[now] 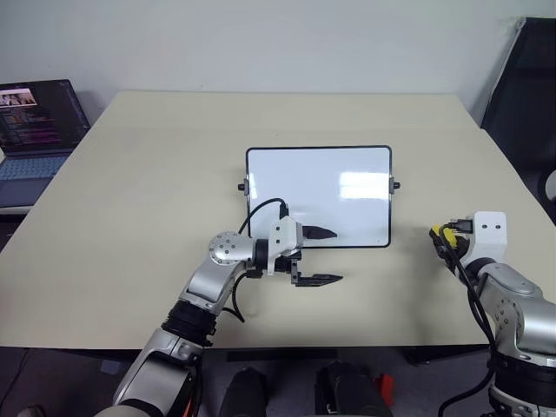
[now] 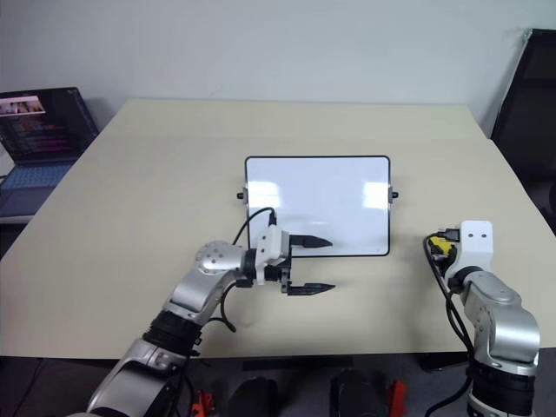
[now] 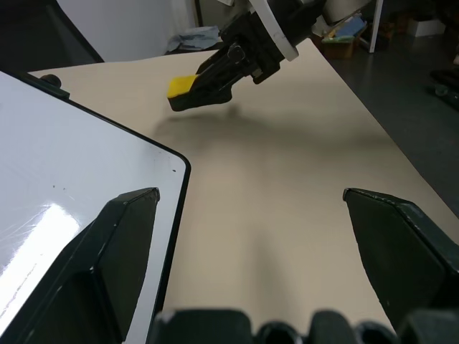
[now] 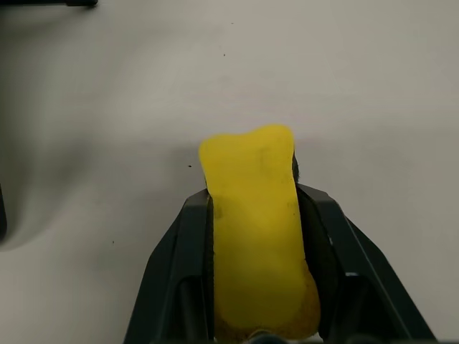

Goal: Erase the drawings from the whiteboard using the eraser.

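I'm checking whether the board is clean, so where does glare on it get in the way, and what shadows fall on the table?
Left eye view: one bright patch on the whiteboard, right half. Left wrist view: a glare streak near the left hand's finger; the eraser in the right hand casts a soft shadow on the table.

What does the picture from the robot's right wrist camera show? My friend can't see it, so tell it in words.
The right gripper squeezes a yellow eraser between its two black fingers, pinching it so its sides bend in. Under it lies the plain beige table.
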{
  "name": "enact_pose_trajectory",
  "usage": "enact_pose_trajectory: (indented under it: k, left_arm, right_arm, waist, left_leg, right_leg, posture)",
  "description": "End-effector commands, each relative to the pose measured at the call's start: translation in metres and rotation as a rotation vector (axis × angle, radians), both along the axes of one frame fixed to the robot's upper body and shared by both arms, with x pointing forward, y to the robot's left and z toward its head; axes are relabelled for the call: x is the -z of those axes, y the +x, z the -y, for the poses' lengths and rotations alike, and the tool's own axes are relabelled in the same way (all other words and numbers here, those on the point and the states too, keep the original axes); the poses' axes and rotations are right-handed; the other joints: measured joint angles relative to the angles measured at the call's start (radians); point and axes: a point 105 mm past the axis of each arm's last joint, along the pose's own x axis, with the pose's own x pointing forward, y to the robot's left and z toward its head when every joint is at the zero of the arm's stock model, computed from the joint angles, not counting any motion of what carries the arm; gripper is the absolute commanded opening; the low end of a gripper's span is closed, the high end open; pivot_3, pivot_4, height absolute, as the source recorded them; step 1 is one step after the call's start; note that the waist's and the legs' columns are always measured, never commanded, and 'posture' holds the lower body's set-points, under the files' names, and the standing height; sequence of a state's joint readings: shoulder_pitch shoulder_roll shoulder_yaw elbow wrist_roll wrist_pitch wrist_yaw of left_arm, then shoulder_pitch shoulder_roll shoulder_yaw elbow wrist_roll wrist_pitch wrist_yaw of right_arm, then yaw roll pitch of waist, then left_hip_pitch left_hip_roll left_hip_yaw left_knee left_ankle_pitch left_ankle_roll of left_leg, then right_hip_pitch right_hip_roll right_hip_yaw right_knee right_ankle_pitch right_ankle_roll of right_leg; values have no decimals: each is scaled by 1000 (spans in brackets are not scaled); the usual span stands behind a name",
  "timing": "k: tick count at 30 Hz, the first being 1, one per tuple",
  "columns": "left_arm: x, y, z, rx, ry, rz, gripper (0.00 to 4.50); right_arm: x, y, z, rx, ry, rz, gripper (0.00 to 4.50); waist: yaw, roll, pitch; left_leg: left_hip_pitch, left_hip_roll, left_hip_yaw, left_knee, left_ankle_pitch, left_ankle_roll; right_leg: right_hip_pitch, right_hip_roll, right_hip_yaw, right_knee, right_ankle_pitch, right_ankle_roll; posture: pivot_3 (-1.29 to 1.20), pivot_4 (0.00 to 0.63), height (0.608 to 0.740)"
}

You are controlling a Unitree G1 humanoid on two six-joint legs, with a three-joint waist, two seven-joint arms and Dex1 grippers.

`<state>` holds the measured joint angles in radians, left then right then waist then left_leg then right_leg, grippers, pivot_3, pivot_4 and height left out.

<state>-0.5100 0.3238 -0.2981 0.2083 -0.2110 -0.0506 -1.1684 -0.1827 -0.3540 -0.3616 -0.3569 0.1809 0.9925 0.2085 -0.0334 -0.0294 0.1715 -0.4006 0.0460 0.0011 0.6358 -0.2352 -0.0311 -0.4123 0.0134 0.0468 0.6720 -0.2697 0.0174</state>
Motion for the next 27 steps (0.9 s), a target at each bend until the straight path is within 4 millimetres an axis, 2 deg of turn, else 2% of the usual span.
enact_pose_trajectory:
  k: [1, 9, 11, 19, 27]
  left_arm:
    - [-9, 1, 1, 5, -7, 40, 4500]
    - [-11, 4, 1, -8, -7, 47, 4500]
    - [-11, 4, 1, -10, -6, 49, 4500]
    - [-10, 6, 1, -21, -3, 52, 4500]
    - [-13, 3, 0, -28, -8, 47, 4500]
  right_arm:
    - [-7, 1, 3, 11, 2, 30, 1261]
    - [-3, 5, 4, 9, 6, 18, 1261]
    - [-3, 6, 4, 9, 7, 18, 1964]
    - [-3, 7, 7, 16, -8, 18, 1964]
    - [-11, 6, 13, 61, -35, 46, 1964]
  waist:
    - [0, 0, 0]
    - [0, 0, 0]
    - [0, 0, 0]
    - [1, 0, 0]
    - [1, 0, 0]
  left_leg:
    - [0, 0, 0, 0, 0, 0]
    - [0, 0, 0, 0, 0, 0]
    - [0, 0, 0, 0, 0, 0]
    - [0, 0, 0, 0, 0, 0]
    - [0, 0, 0, 0, 0, 0]
  right_leg:
    - [0, 0, 0, 0, 0, 0]
    - [0, 0, 0, 0, 0, 0]
    - [0, 0, 0, 0, 0, 0]
    - [0, 0, 0, 0, 0, 0]
    - [0, 0, 0, 1, 0, 0]
  posture:
    - [0, 150, 740]
    - [0, 150, 740]
    - [0, 150, 740]
    - [0, 150, 740]
    - [0, 150, 740]
